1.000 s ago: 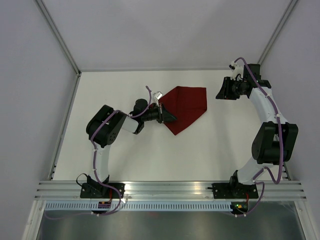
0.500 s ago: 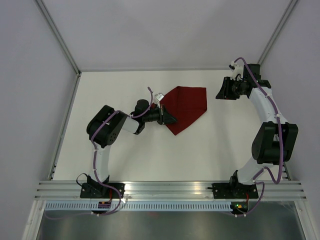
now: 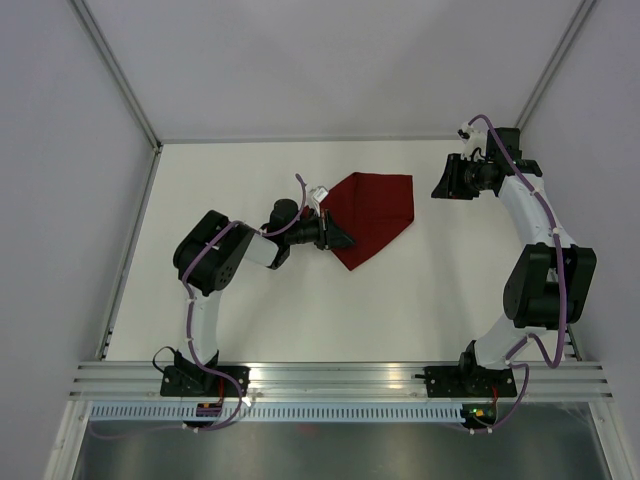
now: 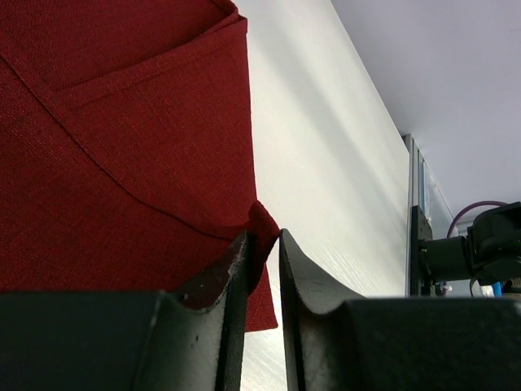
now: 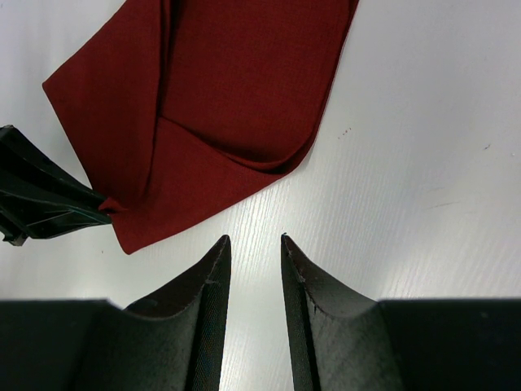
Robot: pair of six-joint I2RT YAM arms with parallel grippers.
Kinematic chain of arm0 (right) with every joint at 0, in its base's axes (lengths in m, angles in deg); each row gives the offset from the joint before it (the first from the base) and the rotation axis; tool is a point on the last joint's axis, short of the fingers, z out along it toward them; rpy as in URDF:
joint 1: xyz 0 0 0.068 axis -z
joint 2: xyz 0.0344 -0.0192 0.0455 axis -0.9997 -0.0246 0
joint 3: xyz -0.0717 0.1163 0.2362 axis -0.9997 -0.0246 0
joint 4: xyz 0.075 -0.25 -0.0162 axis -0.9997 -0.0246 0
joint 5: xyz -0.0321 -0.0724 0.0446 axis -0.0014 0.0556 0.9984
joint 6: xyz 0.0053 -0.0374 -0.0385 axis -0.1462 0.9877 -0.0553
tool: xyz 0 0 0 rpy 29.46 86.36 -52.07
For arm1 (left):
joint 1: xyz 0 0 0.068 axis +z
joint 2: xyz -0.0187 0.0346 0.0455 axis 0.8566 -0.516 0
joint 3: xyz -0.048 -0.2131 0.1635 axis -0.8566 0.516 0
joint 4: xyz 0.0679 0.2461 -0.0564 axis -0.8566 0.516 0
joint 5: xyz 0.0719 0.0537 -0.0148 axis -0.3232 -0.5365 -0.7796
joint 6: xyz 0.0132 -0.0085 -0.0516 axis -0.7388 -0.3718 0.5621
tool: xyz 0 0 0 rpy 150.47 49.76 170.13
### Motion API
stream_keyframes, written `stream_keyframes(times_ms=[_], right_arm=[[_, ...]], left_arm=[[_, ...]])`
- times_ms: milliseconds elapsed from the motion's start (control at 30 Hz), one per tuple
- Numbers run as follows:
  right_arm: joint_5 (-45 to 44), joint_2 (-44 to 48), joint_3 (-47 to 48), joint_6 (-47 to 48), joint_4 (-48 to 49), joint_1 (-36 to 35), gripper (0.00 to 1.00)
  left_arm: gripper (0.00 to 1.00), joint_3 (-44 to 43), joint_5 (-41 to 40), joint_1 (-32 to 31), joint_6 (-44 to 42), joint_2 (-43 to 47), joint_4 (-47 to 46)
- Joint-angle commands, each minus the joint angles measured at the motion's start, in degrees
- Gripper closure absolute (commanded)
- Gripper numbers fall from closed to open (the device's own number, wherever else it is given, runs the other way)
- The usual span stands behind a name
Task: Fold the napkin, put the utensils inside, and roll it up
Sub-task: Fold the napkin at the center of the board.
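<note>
The dark red napkin [image 3: 372, 215] lies folded on the white table, with a smaller flap turned over its left part [image 5: 228, 90]. My left gripper [image 3: 340, 238] is low at the napkin's left corner. In the left wrist view its jaws [image 4: 263, 236] stand slightly apart, open. A raised tip of the cloth [image 4: 262, 224] sits between them against the left finger, with bare table showing through the gap. My right gripper [image 3: 440, 185] hovers right of the napkin, open with nothing between its fingers [image 5: 253, 239]. The utensils are out of view.
The white table [image 3: 300, 300] is bounded by grey walls at the left, back and right. An aluminium rail [image 3: 340, 375] carrying both arm bases runs along the near edge. The left gripper's black fingers [image 5: 41, 204] show at the left of the right wrist view.
The left gripper's jaws have parted a little from shut, loosening on the napkin's corner, and its wrist has settled slightly. The right arm has not moved.
</note>
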Motion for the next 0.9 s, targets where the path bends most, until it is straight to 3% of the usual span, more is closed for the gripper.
stream_keyframes(times_ms=[0, 367, 867], right_arm=[[-0.54, 1.46, -0.47, 0.25, 1.02, -0.27, 0.63], [-0.54, 1.19, -0.56, 0.07, 1.10, -0.27, 0.63], [-0.72, 1.37, -0.47, 0.16, 1.10, -0.27, 0.63]], left_arm=[[0.74, 1.06, 1.45, -0.49, -3.11, 2.82, -3.15], [0.69, 2.47, 1.89, -0.49, -3.63, 3.61, -2.89], [0.74, 2.47, 2.51, -0.49, -5.04, 5.11, -0.60]])
